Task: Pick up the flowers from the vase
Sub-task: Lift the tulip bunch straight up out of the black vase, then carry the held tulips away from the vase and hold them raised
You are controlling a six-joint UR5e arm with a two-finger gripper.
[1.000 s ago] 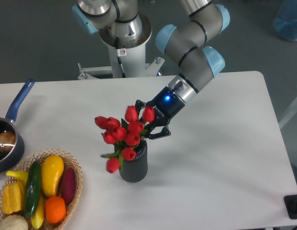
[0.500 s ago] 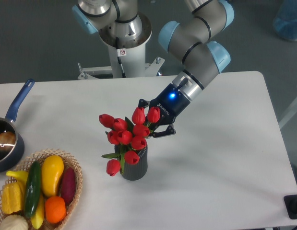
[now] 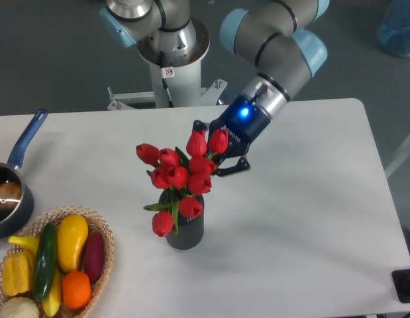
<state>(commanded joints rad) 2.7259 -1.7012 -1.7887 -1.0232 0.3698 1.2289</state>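
The flowers (image 3: 180, 175), a bunch of red tulips with green stems and leaves, stand with their stems in the vase (image 3: 186, 229), a small dark grey ribbed cylinder on the white table. My gripper (image 3: 214, 151) comes in from the upper right and is shut on the bunch near its right side, with the buds hiding its fingertips. The flowers sit higher above the vase mouth than the vase rim; the lower stems are hidden inside.
A wicker basket (image 3: 105, 235) with fruit and vegetables sits at the front left. A blue-handled saucepan (image 3: 19, 159) is at the left edge. The robot base (image 3: 171, 46) stands behind the table. A dark object (image 3: 407, 285) is at the front right corner.
The gripper has risen and moved slightly right with the flowers, lifting the bunch higher out of the vase. The vase has stayed in place.
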